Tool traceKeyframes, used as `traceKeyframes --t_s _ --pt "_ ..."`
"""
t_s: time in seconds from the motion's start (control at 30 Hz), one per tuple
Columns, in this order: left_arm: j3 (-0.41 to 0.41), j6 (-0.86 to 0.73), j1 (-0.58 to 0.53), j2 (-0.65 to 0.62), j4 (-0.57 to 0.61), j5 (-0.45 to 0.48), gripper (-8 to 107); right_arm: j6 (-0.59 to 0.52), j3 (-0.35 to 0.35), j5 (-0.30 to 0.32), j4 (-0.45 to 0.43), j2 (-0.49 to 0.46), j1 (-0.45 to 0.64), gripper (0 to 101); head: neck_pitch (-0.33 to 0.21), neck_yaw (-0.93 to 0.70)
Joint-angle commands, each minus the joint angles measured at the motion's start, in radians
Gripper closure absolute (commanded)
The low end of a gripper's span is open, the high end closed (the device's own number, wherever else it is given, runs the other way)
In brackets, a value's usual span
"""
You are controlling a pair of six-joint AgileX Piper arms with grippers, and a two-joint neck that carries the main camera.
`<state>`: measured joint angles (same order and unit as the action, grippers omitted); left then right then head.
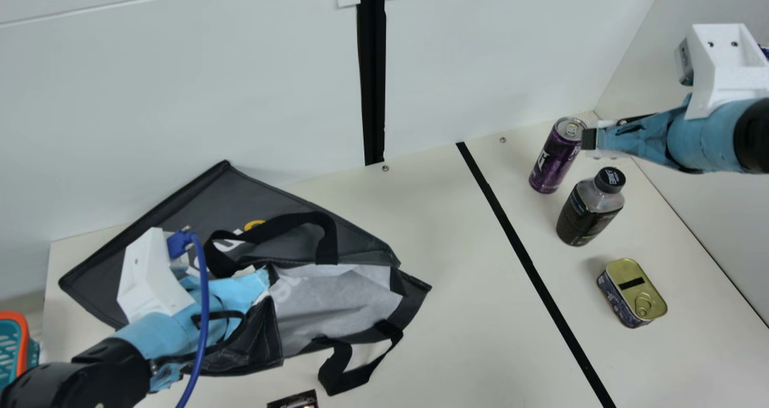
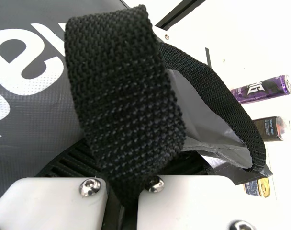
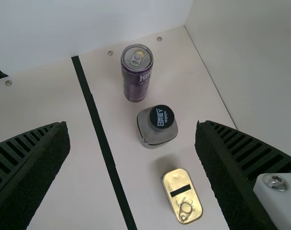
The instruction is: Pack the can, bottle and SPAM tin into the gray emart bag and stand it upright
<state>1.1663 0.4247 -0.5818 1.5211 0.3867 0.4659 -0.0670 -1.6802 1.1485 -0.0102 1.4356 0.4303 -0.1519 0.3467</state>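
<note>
At the far left of the main view I see a teal basket [image 1: 25,342] with an orange rim. Next comes my left gripper [image 1: 249,282], in at the gray emart bag [image 1: 198,200]; in the left wrist view its two ribbed fingers are nearly together, pinching a black handle strap [image 2: 124,96] of the bag. The bag lies slumped over on the table [image 1: 444,312], dark outer panel toward the wall, pale lining [image 1: 342,294] showing between its handles. The other handle [image 1: 345,375] sprawls on the tabletop on the near side, and close by it a dark item [image 1: 294,400] pokes in at the bottom edge.

Right of the bag a black stripe [image 1: 528,264] runs along the table. Past it I've got the task's three things, all outside the bag: the purple can [image 1: 553,161] standing nearest the wall, the dark bottle [image 1: 589,210] upright just beside it with its black cap on, and the SPAM tin [image 1: 632,294] nearer me, lid up with the pull ring showing. Furthest right, my right gripper [image 1: 591,139] hangs above that side of the table, fingers spread wide, with nothing between them.
</note>
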Motion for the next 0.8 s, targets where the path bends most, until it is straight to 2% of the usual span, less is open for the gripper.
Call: traceKeyframes --t_s 0.0,0.77 --pt "0.0 0.0 0.0 0.0 0.0 0.0 107 -0.004 -0.013 -0.003 0.006 0.027 0.001 6 -0.023 0.002" --pt "0.0 0.0 0.0 0.0 0.0 0.0 107 -0.07 -0.233 -0.024 0.056 0.352 0.018 6 -0.023 0.002"
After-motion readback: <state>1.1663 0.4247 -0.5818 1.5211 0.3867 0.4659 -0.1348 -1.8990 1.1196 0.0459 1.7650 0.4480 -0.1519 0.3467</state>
